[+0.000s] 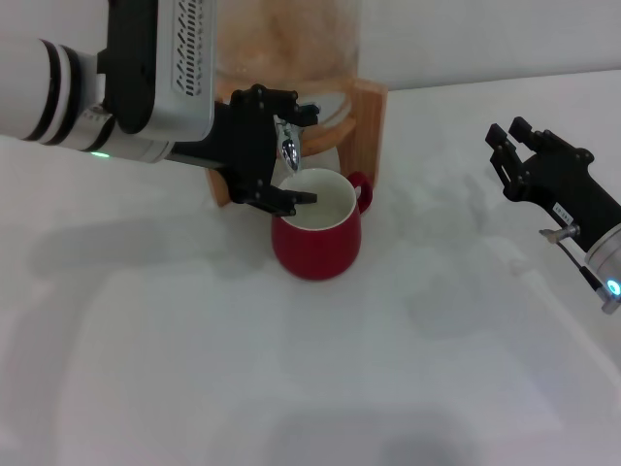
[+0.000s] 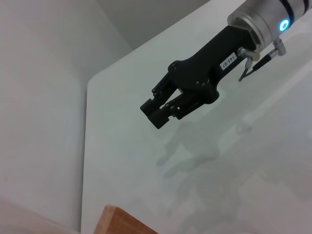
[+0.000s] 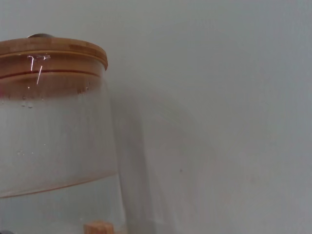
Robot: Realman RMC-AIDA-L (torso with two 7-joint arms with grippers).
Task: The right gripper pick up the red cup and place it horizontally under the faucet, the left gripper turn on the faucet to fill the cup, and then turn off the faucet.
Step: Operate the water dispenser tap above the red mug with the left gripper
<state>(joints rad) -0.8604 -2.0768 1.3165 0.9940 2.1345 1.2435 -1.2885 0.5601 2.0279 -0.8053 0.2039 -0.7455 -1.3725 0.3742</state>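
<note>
The red cup (image 1: pixel 315 238) stands upright on the white table, its white inside facing up, handle toward the back right. Directly above its rim hangs the small chrome faucet (image 1: pixel 288 149) of a glass dispenser. My left gripper (image 1: pixel 309 155) reaches in from the left and is open, one set of black fingers above the faucet and one below it near the cup's rim. My right gripper (image 1: pixel 509 136) hovers far off to the right of the cup, holding nothing; in the left wrist view, the right gripper (image 2: pixel 156 114) has its fingers partly open.
The glass dispenser sits on a wooden stand (image 1: pixel 371 121) behind the cup. Its glass jar (image 3: pixel 53 141) with a wooden lid (image 3: pixel 48 51) fills part of the right wrist view. A corner of the wooden stand (image 2: pixel 117 223) shows in the left wrist view.
</note>
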